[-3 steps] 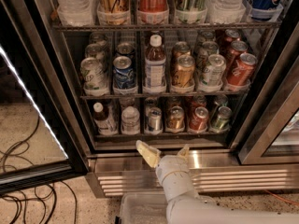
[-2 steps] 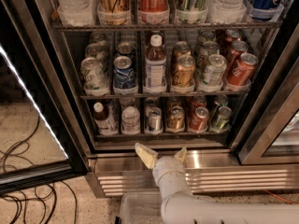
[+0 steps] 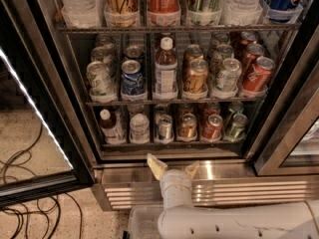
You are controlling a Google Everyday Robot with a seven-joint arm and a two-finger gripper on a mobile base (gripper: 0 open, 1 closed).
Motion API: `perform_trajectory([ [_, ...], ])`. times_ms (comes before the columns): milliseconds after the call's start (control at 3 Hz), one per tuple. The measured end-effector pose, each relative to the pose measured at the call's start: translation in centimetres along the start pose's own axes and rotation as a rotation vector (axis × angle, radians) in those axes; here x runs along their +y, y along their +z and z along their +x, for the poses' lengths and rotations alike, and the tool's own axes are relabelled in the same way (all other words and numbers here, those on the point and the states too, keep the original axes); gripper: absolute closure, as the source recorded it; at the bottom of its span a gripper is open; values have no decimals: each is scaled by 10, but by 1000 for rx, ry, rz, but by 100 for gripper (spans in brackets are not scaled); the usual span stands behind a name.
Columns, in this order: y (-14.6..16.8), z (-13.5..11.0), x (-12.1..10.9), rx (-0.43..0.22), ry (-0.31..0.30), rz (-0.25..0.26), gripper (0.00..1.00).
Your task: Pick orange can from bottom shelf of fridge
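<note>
The fridge (image 3: 279,128) stands open in the camera view. Its bottom shelf (image 3: 172,142) holds a row of small bottles and cans. The orange can (image 3: 212,127), red-orange with a silver top, stands right of centre, between a gold-brown can (image 3: 188,126) and a green can (image 3: 236,127). My gripper (image 3: 173,167) is open and empty. It is below the shelf, in front of the steel sill, with its two pale fingers spread and pointing up toward the cans. It sits left of and below the orange can.
Left on the bottom shelf stand two small bottles (image 3: 110,127) and a silver can (image 3: 164,128). The rack above holds taller cans and a bottle (image 3: 165,67). The open glass door (image 3: 30,108) is at left, with cables (image 3: 25,183) on the floor. A ribbed steel base panel (image 3: 249,190) runs below.
My gripper has shifted slightly left and a little lower along the sill. The cans have not moved.
</note>
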State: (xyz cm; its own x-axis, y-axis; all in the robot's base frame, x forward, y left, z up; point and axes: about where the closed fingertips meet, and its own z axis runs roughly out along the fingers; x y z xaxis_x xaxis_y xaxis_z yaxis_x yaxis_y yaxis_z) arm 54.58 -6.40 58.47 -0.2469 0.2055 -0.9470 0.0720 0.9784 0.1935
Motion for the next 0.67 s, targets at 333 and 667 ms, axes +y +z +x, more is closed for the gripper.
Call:
perform_trajectory([
  [333, 1, -4, -8, -21, -1, 36, 0],
  [667, 1, -4, -8, -22, -1, 36, 0],
])
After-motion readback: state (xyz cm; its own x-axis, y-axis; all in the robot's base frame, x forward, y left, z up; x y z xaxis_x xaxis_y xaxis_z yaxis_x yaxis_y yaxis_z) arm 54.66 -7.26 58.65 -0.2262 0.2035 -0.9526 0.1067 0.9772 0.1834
